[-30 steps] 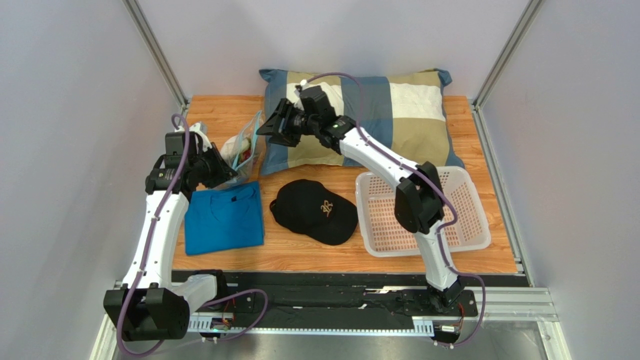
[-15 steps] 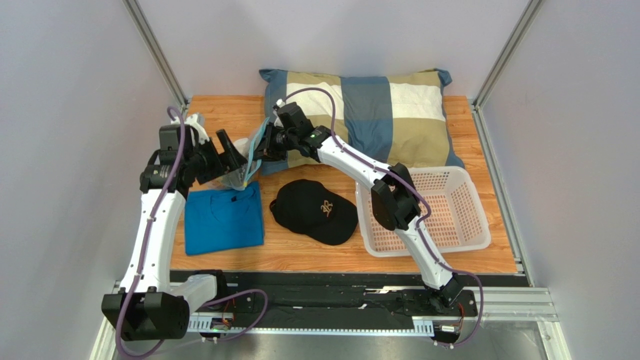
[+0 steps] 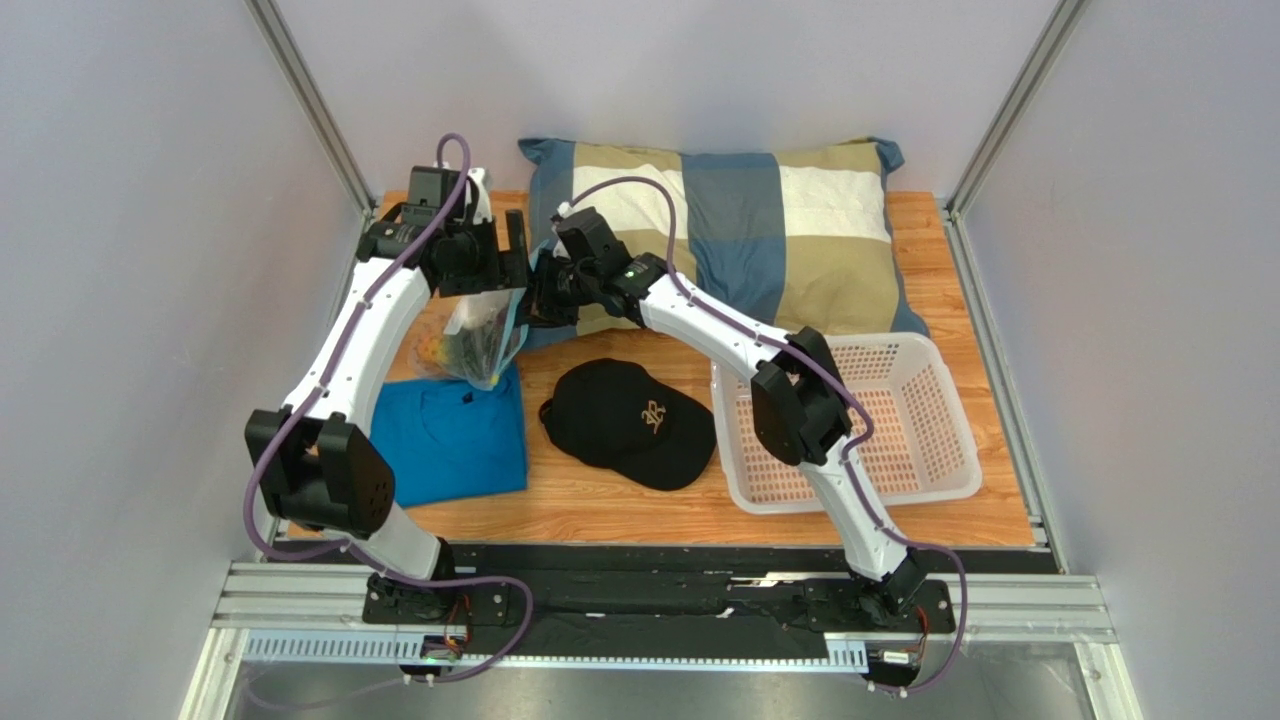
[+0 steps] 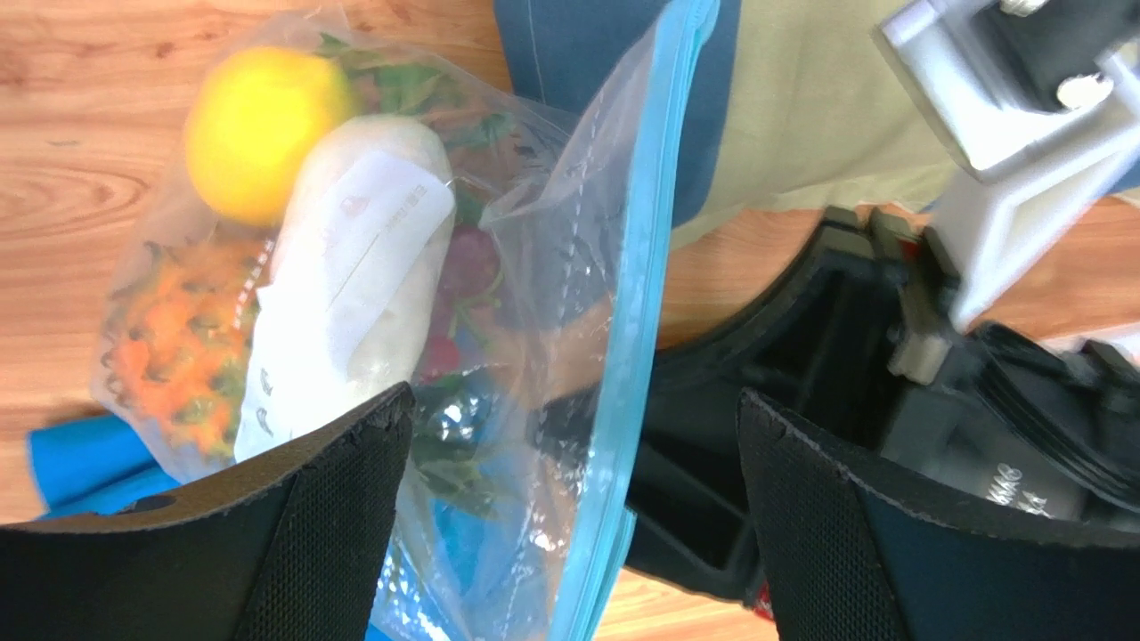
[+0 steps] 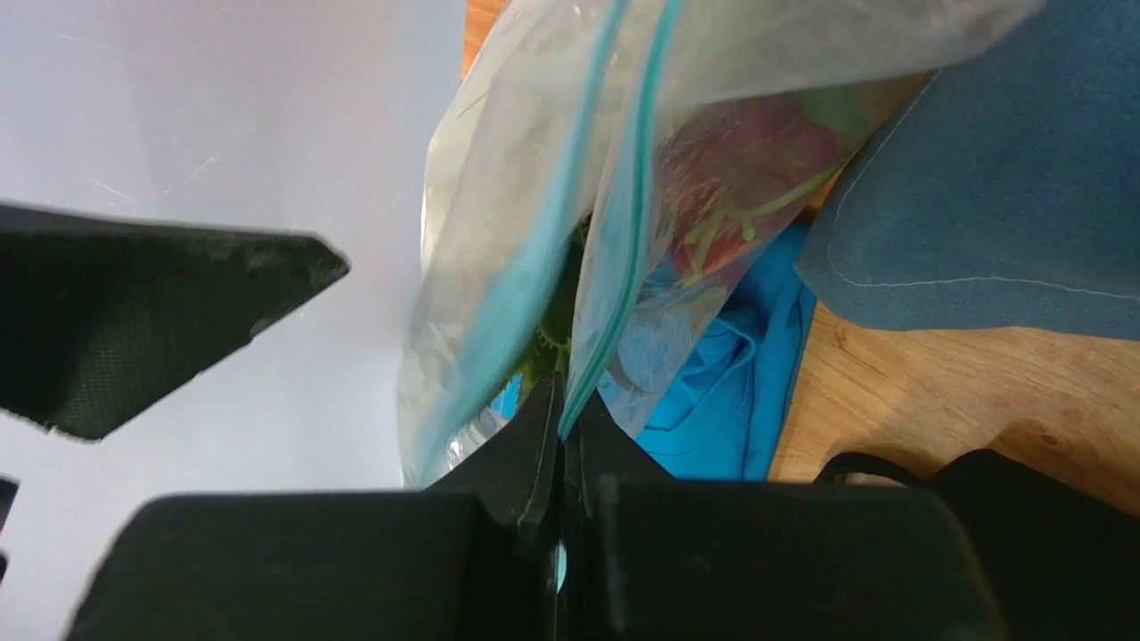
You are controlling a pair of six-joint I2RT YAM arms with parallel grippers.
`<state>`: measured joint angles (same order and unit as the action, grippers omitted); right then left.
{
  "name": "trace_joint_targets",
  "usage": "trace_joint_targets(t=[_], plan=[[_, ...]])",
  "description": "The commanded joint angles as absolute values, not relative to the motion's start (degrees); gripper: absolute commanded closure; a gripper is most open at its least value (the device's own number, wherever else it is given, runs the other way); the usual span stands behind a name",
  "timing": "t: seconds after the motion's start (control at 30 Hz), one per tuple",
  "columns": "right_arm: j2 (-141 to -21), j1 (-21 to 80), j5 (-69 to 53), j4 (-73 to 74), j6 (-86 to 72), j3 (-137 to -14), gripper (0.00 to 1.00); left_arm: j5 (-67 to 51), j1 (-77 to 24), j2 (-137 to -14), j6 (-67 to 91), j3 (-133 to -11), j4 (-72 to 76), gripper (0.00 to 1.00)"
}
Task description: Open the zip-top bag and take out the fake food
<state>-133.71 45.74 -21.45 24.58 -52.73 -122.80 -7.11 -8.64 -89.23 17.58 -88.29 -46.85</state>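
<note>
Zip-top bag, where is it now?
Top view, far left: the zip-top bag is pinched in the right claw, above the far edge of the blue shirt, beside the pillow.

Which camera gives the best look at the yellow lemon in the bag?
The left wrist view: the lemon shows round through the clear zip-top bag, beside the white vegetable. In the top external view the bag's contents are too small to tell apart; the right wrist view shows no lemon.

I see a plaid pillow at the wooden desk's far edge. Nearer me, a blue shirt, a black cap and a white mesh basket lie in a row, left to right.
</note>
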Motion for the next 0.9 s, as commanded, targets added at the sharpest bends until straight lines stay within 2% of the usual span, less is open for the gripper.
trace_joint_targets(t=[0.0,0.2,0.37,0.47,0.5,0.53,0.57,0.63,0.67,0.77,0.87], plan=[[-127.4,46.0,-20.4,21.8,-55.4,-122.6,1.00,-3.1,-9.2,-91.5,12.6,-93.6,-50.4,0.11],[-126.8,45.5,-21.3,20.0,-58.4,-122.5,1.00,-1.1,-9.3,-91.7,11.6,-93.1,-50.8,0.13],[-127.1,45.5,-22.4,19.9,-58.5,-121.5,1.00,4.5,-9.3,-93.8,11.2,-93.5,-52.3,0.28],[-126.5,45.5,-22.5,20.2,-57.5,-120.0,1.00,8.0,-9.1,-96.0,9.8,-95.4,-53.3,0.62],[-126.6,45.4,-22.6,21.5,-55.7,-120.3,1.00,8.7,-8.6,-96.9,9.6,-96.5,-54.1,0.98],[-126.9,45.3,-22.3,22.8,-54.6,-120.7,0.95,9.6,-8.3,-98.7,9.5,-99.3,-55.1,1.00],[-127.6,45.0,-21.8,24.2,-53.1,-121.4,0.83,9.4,-8.1,-99.0,9.4,-100.5,-56.6,1.00],[-128.4,44.1,-20.5,31.3,-46.3,-125.7,0.70,7.1,-7.9,-97.8,9.1,-101.3,-55.3,1.00],[-128.6,43.8,-18.9,33.7,-43.4,-127.5,0.59,5.8,-7.9,-96.9,9.0,-100.8,-54.4,1.00],[-126.3,43.9,-17.0,37.8,-36.6,-130.3,0.44,1.2,-7.9,-94.0,9.3,-99.0,-52.6,1.00],[-123.2,44.0,-15.5,35.3,-36.3,-128.0,0.42,-1.0,-7.8,-93.7,10.5,-98.3,-52.8,1.00]])
